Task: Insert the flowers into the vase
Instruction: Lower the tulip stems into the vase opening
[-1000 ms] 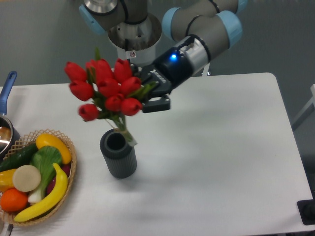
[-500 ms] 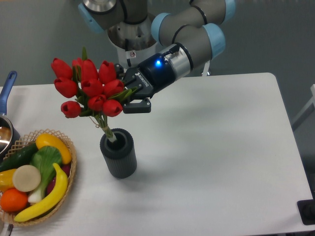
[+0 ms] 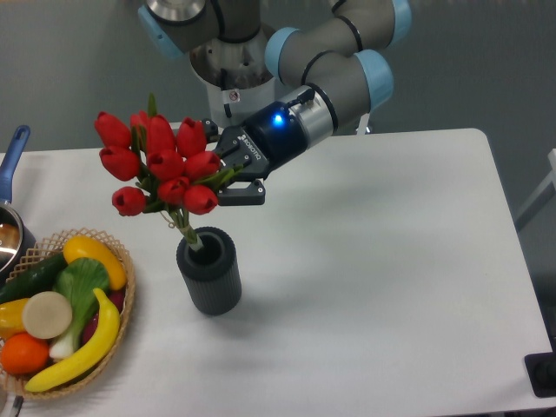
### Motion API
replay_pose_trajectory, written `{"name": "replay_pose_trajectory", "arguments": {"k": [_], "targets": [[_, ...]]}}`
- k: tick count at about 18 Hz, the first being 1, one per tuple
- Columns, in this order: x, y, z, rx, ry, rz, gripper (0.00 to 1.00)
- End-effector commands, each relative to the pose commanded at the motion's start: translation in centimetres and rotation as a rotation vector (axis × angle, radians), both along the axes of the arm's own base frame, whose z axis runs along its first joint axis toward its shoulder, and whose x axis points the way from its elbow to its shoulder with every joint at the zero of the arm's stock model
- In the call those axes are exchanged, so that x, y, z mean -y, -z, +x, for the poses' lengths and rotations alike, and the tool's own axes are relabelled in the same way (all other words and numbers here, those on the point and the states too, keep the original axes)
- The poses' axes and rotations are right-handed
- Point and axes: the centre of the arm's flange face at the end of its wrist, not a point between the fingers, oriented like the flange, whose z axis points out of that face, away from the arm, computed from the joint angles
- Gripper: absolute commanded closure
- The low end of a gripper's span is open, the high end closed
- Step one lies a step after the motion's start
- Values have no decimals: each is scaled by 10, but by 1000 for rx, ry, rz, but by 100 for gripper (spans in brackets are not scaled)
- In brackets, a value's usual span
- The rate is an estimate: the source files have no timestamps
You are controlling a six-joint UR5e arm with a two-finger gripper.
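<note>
- The desk (image 3: 391, 287) was white and carried everything; we saw the arm reach in from the back, its gripper (image 3: 233, 174) tilted down to the left
- At the left edge sat a wicker basket (image 3: 120, 261) of fruit and vegetables, well apart from the work; a pan (image 3: 10, 174) showed behind it
- The flowers (image 3: 156, 165) hung above and left of the vase (image 3: 209, 271); the red buds leaned left, and the stem ends had just entered the mouth, so we judged insertion begun, not finished
- The jaws were clenched on the flowers among the leaves just under the heads
- We judged the bunch light and soft, top-heavy, its stems apt to bend; a hold low on the gathered stems seemed safest
- The vase looked stiff but light enough to tip under a sideways push
</note>
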Motion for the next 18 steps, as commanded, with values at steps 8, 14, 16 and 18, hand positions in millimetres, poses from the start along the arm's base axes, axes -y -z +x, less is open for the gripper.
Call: {"name": "replay_pose_trajectory", "arguments": {"k": [8,14,16,18], "targets": [[-1,30,-4,45,-4,-36,77],[2,63,-18,69,-21,-50,77],[3,69,-17,68,-23,-52,77],[4,74,-17,55,-30,-81,77]]}}
